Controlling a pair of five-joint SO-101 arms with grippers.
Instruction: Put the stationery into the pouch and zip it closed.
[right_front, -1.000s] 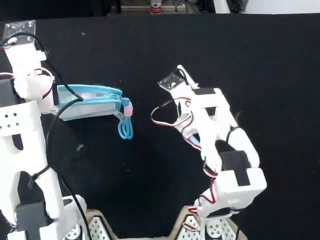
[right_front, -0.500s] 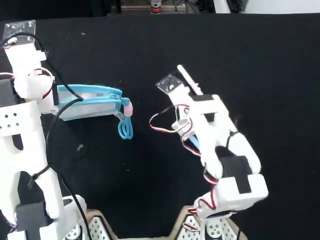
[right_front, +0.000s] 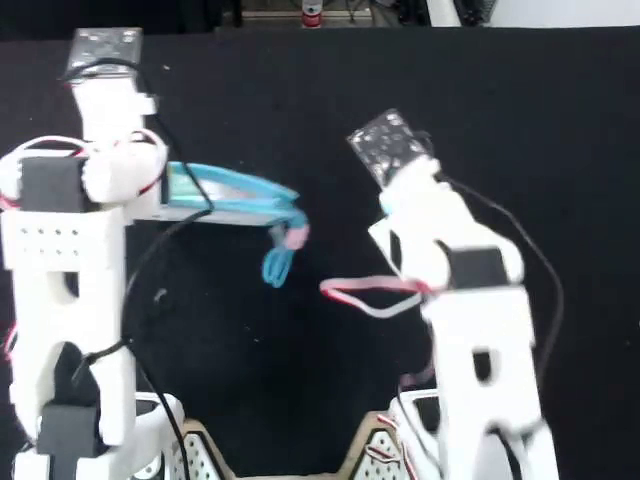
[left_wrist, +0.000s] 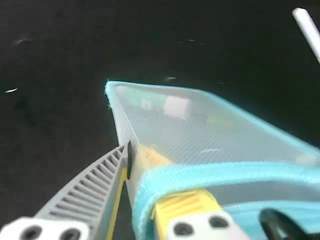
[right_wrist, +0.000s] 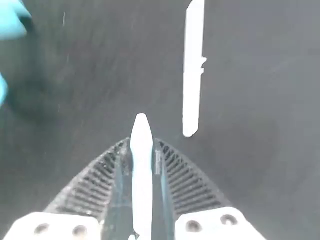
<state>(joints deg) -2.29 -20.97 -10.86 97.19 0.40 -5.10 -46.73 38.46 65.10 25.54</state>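
Turquoise-edged mesh forms the pouch, left of centre in the high view, with see-through sides showing yellow and pale shapes inside. The left gripper pinches its near edge between a grey ribbed finger and a yellow-padded one. A blue cord loop and a pink tab dangle from its right end. The black cloth table is matte. At centre right, the right gripper is clamped on a smooth white pen whose rounded tip pokes out past the ribbed fingers. A second white pen lies flat on the cloth beyond it, apart from the held one.
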